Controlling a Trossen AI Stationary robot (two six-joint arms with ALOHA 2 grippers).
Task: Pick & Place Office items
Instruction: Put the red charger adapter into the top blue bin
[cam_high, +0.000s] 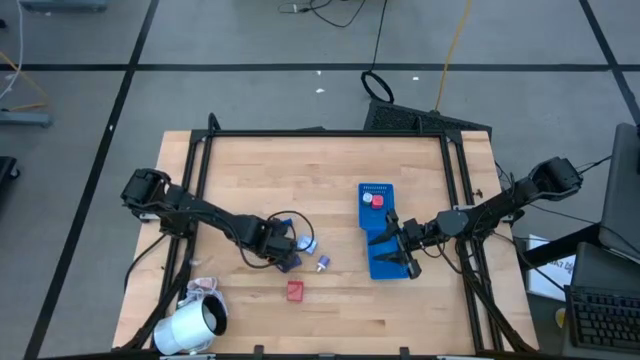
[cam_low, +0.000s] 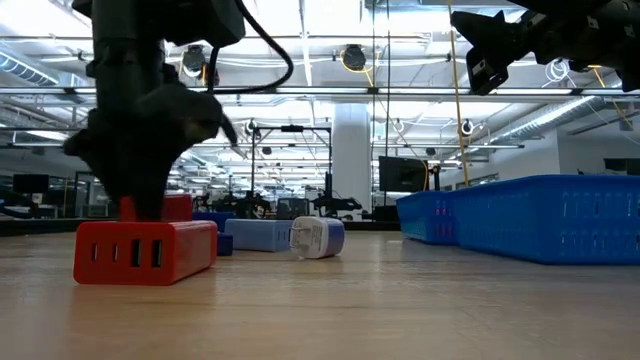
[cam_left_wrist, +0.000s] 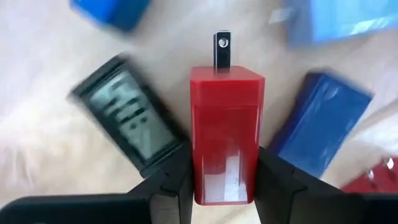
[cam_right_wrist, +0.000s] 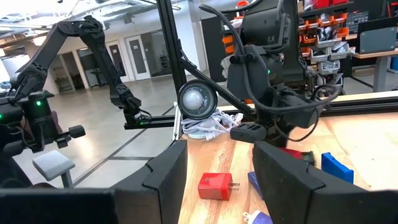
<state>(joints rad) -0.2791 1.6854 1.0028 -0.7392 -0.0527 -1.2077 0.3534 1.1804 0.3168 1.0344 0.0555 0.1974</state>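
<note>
Red charger block (cam_left_wrist: 225, 134) sits pinched in the left claw (cam_left_wrist: 224, 180).

Blue trays (cam_high: 378, 250) right; white roll (cam_high: 190, 325) at front-left corner

Two trays (cam_high: 385, 262) and one white roll (cam_high: 190, 328) lay on the surface (cam_high: 330, 170). Three red pieces showed: a red charger (cam_left_wrist: 224, 124), a red hub (cam_high: 295, 290) and a red block (cam_high: 378, 200) in one tray, with one pale piece (cam_high: 367, 198) beside it. There were two dark blue blocks (cam_left_wrist: 323, 124), two light blue plugs (cam_high: 310, 244) and one black display (cam_left_wrist: 127, 118).
</note>
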